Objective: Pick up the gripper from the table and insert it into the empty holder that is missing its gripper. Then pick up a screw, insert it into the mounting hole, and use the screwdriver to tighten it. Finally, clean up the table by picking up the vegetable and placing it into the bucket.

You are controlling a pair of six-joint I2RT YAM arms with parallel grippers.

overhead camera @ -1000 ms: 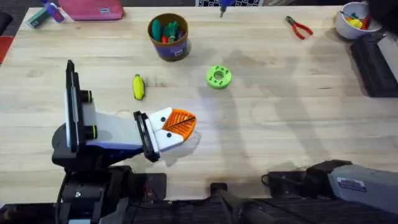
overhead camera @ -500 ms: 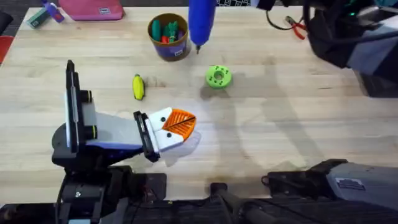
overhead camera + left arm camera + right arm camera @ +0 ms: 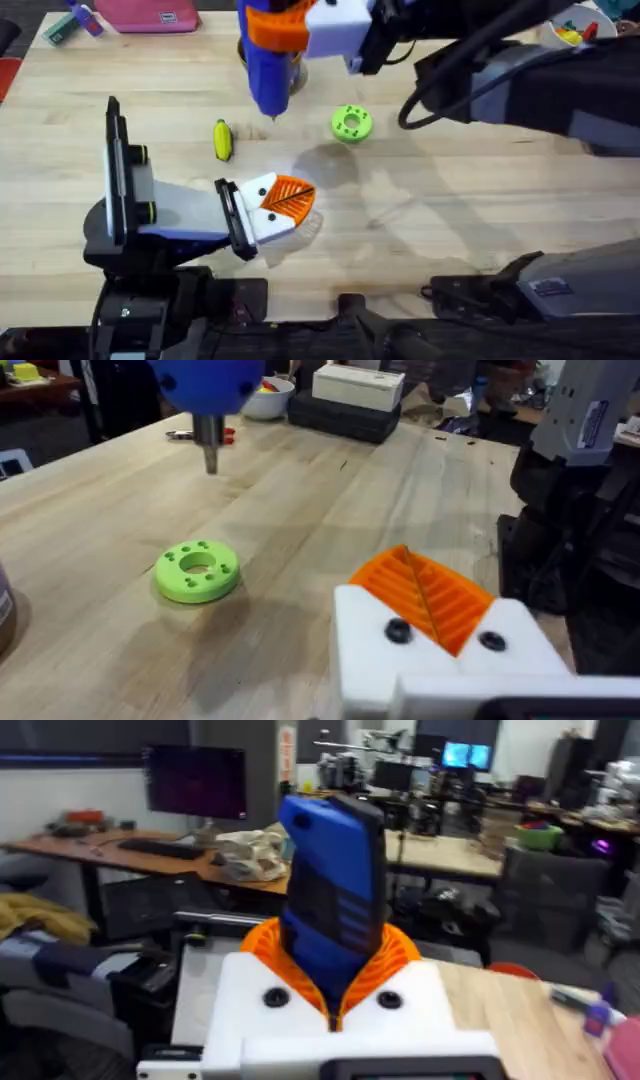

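My right gripper (image 3: 300, 28) clamped on blue screwdriver (image 3: 268, 70), upper centre. Left gripper (image 3: 285, 205) lower left, fingers together. Advise keeping tip vertical, descending slowly over screw head.

The screwdriver (image 3: 268, 62) hangs beside the bucket (image 3: 292, 72), blocking the view of it from above. Bare tabletop (image 3: 450, 200) lies open beyond the green disc (image 3: 351, 123); the vegetable (image 3: 223, 140) stands unobstructed.

This looks like a robot lab in an office. Behind the wooden worktop (image 3: 480, 230) stand desks with computer screens (image 3: 195, 782), a keyboard (image 3: 160, 848) and office chairs (image 3: 545, 890). Red pliers (image 3: 200, 435) lie on the worktop.
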